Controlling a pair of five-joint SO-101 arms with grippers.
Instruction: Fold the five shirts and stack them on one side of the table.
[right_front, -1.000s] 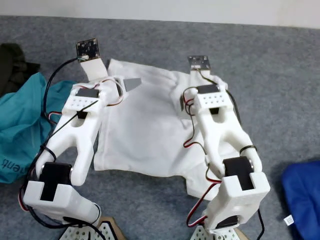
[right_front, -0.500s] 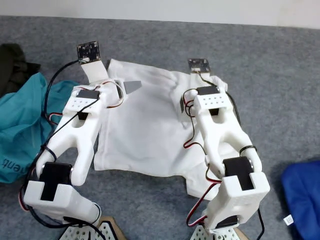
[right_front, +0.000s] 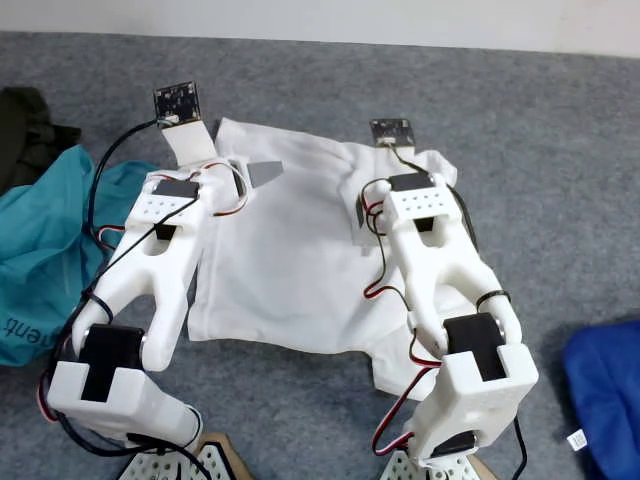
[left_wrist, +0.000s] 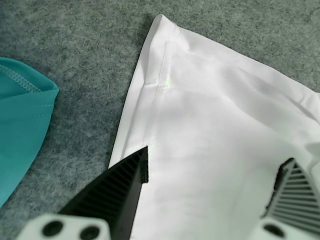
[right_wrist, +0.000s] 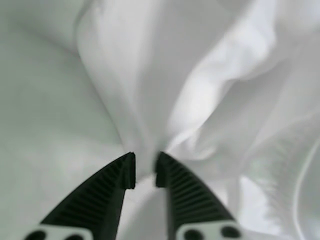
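Between the right jaws, drawn almost together, a raised ridge of the thin white fabric shirt (right_wrist: 150, 75) is pinched well in from its far edge, at about 3 o'clock on the cloth in the high view. The left jaws stand wide apart over the shirt's hemmed corner (left_wrist: 155, 85) at about 11 o'clock. They hold nothing, and one tip hangs over the cloth's side edge. The garment lies partly spread at the middle of the grey felt-covered surface (right_front: 560, 150), wrinkled toward 5 o'clock. To fold well, I judge the left jaws should close on that corner, so that both arms lift level and carry the cloth toward 6 o'clock together. A lone pull from the right would likely skew the crease. A bunched teal shirt (right_front: 40, 250) waits at 9 o'clock, a blue shirt (right_front: 605, 385) at 4 o'clock, and a dark garment (right_front: 25, 125) at 10 o'clock.
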